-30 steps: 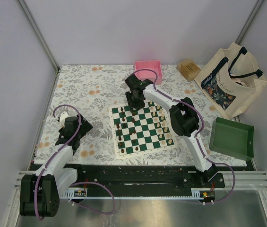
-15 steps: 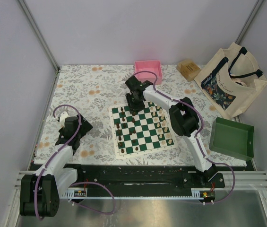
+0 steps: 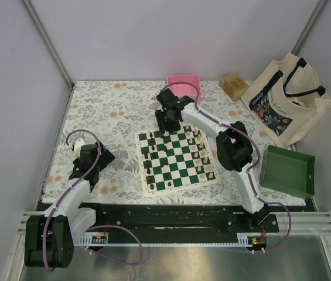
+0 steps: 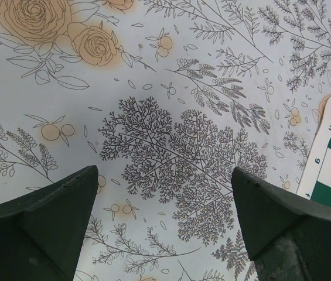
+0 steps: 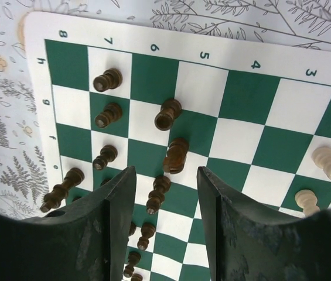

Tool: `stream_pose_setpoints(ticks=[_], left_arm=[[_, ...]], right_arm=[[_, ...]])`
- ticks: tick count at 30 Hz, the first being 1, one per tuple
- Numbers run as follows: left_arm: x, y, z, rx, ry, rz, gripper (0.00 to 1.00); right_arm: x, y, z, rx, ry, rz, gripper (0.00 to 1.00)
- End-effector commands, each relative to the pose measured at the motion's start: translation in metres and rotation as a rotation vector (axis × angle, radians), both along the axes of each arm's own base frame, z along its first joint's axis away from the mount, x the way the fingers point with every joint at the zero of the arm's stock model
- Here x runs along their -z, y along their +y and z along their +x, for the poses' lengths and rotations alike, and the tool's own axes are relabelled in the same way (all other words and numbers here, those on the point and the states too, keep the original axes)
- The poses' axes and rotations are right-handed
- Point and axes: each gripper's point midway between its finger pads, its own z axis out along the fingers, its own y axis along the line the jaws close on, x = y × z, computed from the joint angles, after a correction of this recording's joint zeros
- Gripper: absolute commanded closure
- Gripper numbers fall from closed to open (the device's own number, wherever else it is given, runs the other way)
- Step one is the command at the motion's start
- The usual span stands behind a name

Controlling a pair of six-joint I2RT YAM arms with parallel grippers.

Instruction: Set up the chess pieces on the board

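Floral tablecloth (image 3: 106, 117), right tool (image 5: 165, 172) half open above board (image 5: 241, 99), gripping nothing

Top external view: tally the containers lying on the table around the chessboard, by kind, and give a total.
Trays: 2, the pink tray and the green tray
Tote bag: 1
Brown box: 1
Total: 4

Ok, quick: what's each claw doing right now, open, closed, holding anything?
Left claw: open, empty.
Right claw: open, gripping nothing, over the dark brown chess pieces.
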Motion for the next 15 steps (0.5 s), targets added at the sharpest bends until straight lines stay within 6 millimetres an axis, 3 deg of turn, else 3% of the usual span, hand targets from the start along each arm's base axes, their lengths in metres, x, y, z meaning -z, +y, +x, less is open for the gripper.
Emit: stream_pose_setpoints(ticks=[1,6,15], left_arm=[[-0.018,0.001,0.013,-0.005,-0.060,0.005,0.01],[-0.019,0.001,0.014,-0.004,-0.062,0.004,0.01],[-0.018,0.001,0.014,-0.003,-0.058,0.005,0.01]], right_arm=[[-0.061,0.005,-0.002,-0.021,-0.092,0.078,0.46],[-0.052,0.006,-0.026,-0.048,-0.049,0.074,0.45],[-0.025,0.010,-0.049,-0.062,0.027,0.049,0.46]])
